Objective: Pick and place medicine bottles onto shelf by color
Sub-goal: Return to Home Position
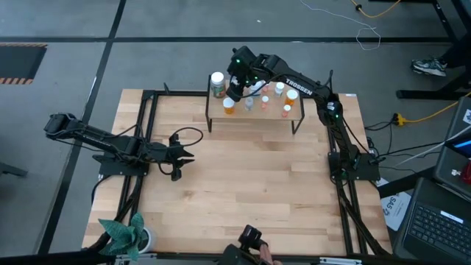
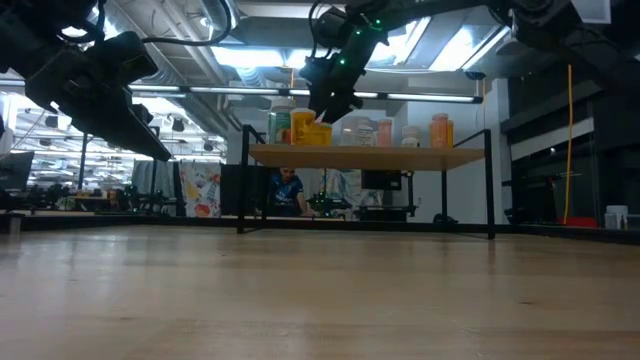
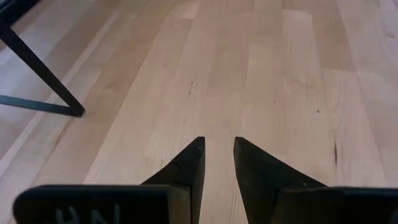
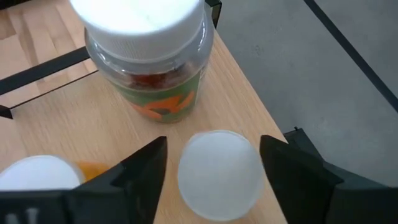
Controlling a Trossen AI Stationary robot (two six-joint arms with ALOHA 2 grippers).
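Note:
The shelf [image 1: 254,116] stands at the table's far side on thin black legs and bears several white-capped bottles. A big green-labelled bottle [image 4: 149,74] stands at its far left corner [image 1: 218,83], and an orange bottle [image 1: 230,107] stands nearer the front. My right gripper [image 4: 214,162] hovers over the shelf's left end [image 2: 330,95], open. Its fingers stand on either side of a white cap [image 4: 219,175], and the body of that bottle is hidden below the cap. My left gripper [image 1: 181,156] waits mostly closed and empty over the bare table at the left [image 3: 217,155]. My right gripper comes from above with its fingers pointing down beside the white cap [image 4: 249,177]. A gap shows between the cap and one finger [image 4: 146,165]. I cannot tell whether the other finger [image 4: 283,165] touches the cap. The bottle stands upright on the shelf.
More bottles, clear and orange [image 1: 286,110], stand toward the shelf's right end. Black frame rails [image 1: 147,125] run along the table's sides. A green plant [image 1: 126,232] sits at the near left corner. A person [image 2: 288,190] shows in the room behind the shelf.

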